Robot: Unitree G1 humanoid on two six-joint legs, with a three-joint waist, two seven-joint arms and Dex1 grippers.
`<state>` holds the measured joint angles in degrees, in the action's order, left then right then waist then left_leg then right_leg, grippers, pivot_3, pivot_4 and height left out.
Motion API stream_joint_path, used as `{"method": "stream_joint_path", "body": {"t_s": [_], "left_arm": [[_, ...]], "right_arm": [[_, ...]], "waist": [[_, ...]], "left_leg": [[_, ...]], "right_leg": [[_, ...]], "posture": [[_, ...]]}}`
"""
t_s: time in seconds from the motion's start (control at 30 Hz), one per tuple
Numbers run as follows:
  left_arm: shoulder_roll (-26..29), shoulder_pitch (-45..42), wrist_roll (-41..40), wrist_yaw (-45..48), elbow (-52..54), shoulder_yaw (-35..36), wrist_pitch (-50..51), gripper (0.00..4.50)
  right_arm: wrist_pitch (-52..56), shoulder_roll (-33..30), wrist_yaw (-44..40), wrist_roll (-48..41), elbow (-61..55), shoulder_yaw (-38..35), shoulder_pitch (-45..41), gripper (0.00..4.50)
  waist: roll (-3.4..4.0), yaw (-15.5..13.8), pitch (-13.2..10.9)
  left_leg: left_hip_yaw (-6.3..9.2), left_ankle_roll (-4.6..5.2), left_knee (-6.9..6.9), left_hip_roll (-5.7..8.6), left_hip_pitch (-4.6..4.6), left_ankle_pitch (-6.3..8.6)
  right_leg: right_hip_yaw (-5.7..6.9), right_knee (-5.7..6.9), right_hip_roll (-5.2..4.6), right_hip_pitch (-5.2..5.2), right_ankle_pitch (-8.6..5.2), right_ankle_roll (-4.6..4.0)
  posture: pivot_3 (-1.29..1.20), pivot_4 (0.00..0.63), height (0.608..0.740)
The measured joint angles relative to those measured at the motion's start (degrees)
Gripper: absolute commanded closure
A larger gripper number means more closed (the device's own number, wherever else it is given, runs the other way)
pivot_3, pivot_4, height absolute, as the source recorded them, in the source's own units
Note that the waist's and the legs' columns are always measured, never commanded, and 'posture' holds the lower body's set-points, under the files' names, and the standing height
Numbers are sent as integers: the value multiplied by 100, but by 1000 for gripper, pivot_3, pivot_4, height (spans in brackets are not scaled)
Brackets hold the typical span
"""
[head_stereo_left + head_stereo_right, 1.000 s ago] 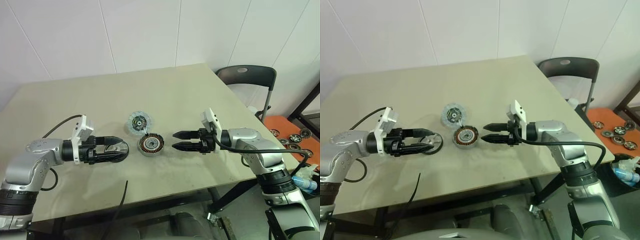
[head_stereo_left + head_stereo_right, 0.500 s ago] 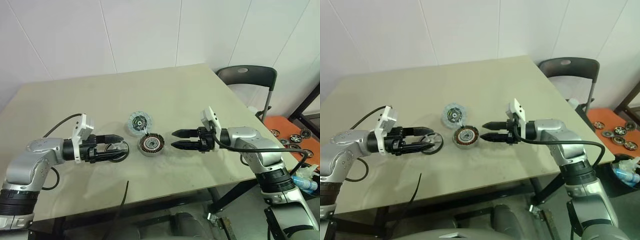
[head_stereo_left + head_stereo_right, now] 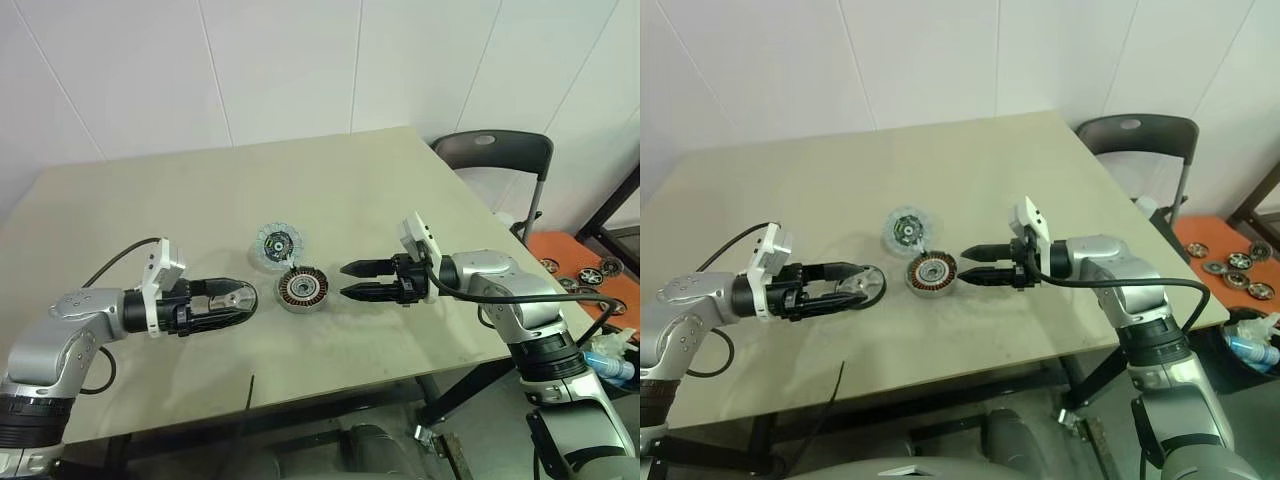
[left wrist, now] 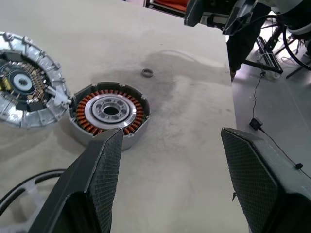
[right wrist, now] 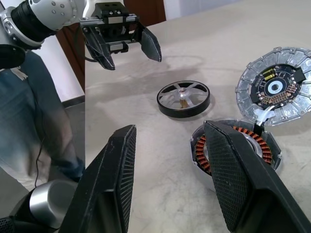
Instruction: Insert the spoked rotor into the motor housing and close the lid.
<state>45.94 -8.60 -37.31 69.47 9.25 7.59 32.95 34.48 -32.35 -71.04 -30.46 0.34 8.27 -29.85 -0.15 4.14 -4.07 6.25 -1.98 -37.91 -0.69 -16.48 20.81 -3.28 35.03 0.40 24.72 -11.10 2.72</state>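
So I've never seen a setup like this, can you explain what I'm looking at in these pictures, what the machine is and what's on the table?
This is a humanoid robot with two arms, each ending in a gripper of two black fingers. Two pictures come from cameras on its head, looking down over a beige table. The other two come from cameras on its wrists, looking along each gripper's fingers.

Three motor parts lie on the table. The motor housing is a round metal puck with copper windings. The lid, a pale disc, lies touching it on the far side. The spoked rotor, a thin black-rimmed wheel, lies flat beside the left gripper.

The right gripper points at the housing. Both grippers are open and hold nothing.
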Motion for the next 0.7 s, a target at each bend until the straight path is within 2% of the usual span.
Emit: {"method": "stream_joint_path", "body": {"t_s": [0.7], "left_arm": [[52, 77, -36, -16, 33, 35, 28, 1059]], "right_arm": [[-42, 108, 30, 96, 132, 20, -41, 2248]], "waist": [[0, -1, -1]], "left_leg": [[0, 0, 0, 0, 0, 0]], "right_leg": [[0, 0, 0, 0, 0, 0]], "posture": [[0, 0, 740]]}}
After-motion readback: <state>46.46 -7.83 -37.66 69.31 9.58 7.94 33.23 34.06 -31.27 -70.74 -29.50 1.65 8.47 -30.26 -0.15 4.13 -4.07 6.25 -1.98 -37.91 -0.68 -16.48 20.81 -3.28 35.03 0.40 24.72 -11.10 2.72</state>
